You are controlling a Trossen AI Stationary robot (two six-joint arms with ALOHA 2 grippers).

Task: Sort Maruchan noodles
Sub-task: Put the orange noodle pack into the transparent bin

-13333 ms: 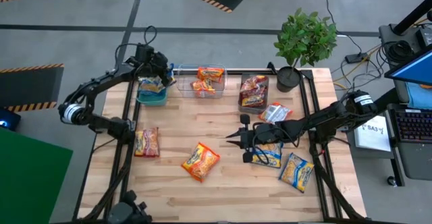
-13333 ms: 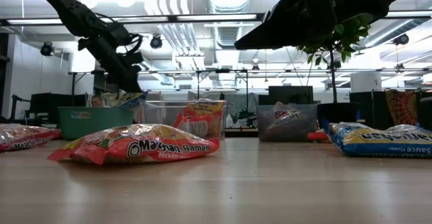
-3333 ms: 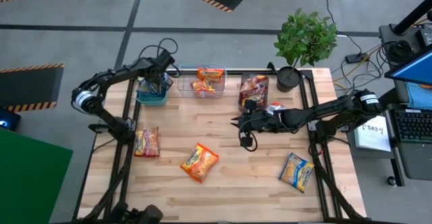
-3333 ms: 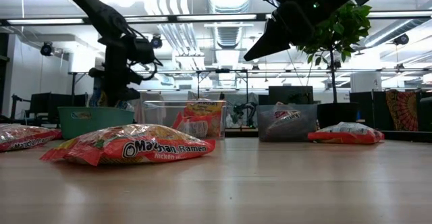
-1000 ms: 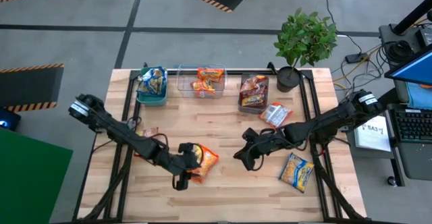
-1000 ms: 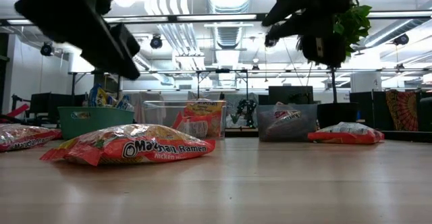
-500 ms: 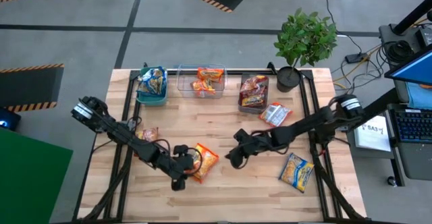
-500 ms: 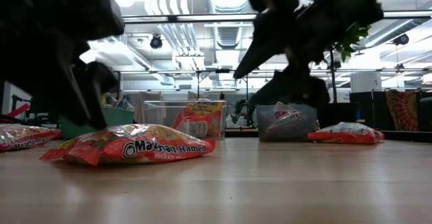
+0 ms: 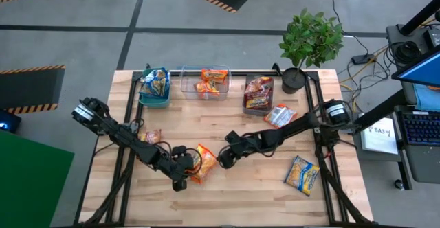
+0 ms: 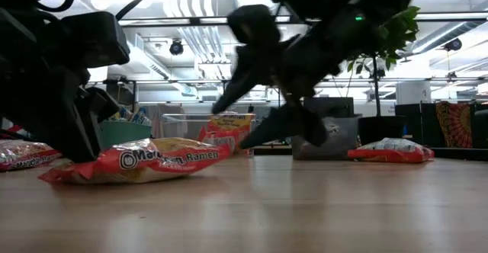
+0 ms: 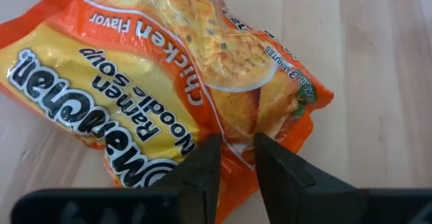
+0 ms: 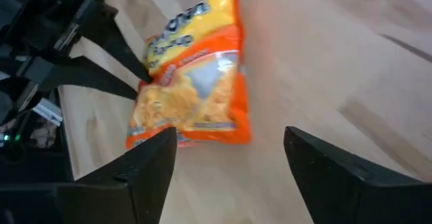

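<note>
While the left gripper (image 11: 233, 158) pinches an edge of the orange packet (image 9: 201, 163), the right gripper (image 12: 226, 160) hangs spread wide, just beside it.

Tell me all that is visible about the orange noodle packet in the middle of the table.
The orange noodle packet is crinkly plastic, orange and yellow, printed "Chicken Flavor". It lies flat on the wooden table, one end slightly raised. The left gripper pinches one edge between its nearly closed fingers. The right gripper, open, hovers beside it, not touching.
</note>
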